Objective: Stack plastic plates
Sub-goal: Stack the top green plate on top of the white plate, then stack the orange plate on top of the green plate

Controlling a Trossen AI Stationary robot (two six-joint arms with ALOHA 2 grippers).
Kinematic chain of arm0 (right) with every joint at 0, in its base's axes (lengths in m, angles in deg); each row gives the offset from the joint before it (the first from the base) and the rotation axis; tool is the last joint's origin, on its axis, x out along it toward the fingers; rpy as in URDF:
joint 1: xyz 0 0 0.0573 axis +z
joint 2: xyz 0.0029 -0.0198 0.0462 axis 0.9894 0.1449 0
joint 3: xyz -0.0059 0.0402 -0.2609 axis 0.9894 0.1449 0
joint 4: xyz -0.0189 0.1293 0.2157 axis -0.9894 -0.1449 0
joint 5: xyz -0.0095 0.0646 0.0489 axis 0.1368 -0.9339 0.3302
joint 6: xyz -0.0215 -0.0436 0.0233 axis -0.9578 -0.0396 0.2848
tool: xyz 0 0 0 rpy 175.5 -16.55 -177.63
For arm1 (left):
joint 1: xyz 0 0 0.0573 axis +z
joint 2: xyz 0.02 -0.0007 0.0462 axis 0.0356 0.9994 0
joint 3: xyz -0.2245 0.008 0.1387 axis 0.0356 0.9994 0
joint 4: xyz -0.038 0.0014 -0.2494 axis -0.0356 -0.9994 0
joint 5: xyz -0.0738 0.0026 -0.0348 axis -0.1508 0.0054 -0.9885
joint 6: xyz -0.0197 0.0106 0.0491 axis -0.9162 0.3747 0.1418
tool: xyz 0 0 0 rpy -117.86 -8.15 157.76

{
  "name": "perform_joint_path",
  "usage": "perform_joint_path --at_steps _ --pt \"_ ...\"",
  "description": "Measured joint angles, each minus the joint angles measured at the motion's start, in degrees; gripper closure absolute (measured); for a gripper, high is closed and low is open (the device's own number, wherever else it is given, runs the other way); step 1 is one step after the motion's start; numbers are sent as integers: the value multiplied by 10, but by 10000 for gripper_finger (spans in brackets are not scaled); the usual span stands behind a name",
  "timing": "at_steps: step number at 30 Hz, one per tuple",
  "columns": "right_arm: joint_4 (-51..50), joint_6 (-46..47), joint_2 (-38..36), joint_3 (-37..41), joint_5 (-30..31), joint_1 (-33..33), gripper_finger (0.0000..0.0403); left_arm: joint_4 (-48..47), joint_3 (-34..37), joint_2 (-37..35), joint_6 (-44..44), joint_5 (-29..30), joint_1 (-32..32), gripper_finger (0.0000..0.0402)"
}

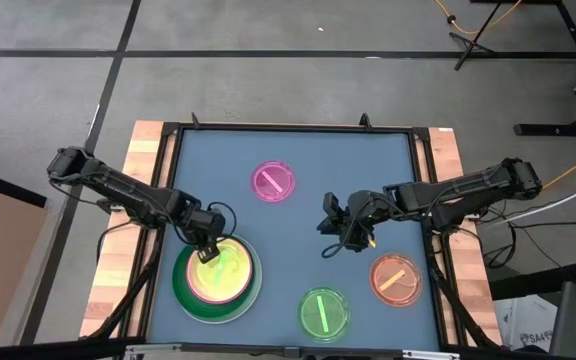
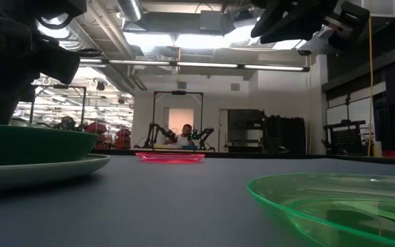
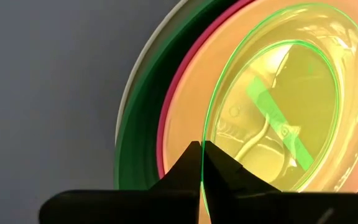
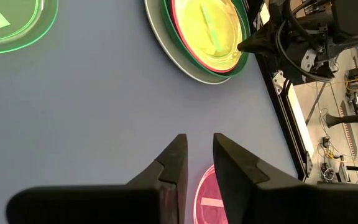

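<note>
We see open blue-grey mat (image 1: 298,135) between three loose small plates: pink plate (image 1: 273,182) toward the far edge, orange plate (image 1: 396,279) and green plate (image 1: 324,313) near the front. The stack (image 1: 216,277) sits front-left (glossy round plastic, rims nested). Our left gripper (image 3: 201,163) pinches the thin translucent green rim (image 3: 211,124) atop it. The right gripper (image 1: 340,226) hangs mid-table, fingers narrowly apart, empty.
</note>
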Motion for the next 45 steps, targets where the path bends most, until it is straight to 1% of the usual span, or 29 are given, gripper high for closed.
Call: perform_joint_path --at_steps 12,14,21,26,39,42,45 --pt "0 0 0 0 0 0 331 0 0 0 -14 -5 0 400" --pt "0 0 0 0 0 0 331 0 0 0 -19 -5 0 391" --pt "0 0 0 0 0 0 331 0 0 0 -29 -4 0 334" --pt "0 0 0 0 0 0 331 0 0 0 -28 -3 0 316" --pt "-3 10 0 0 0 0 331 0 0 0 -29 1 0 313" --pt "-21 27 0 0 0 0 331 0 0 0 -45 16 0 313" --pt "-61 55 -1 0 -1 1 331 0 0 0 -57 28 0 313"
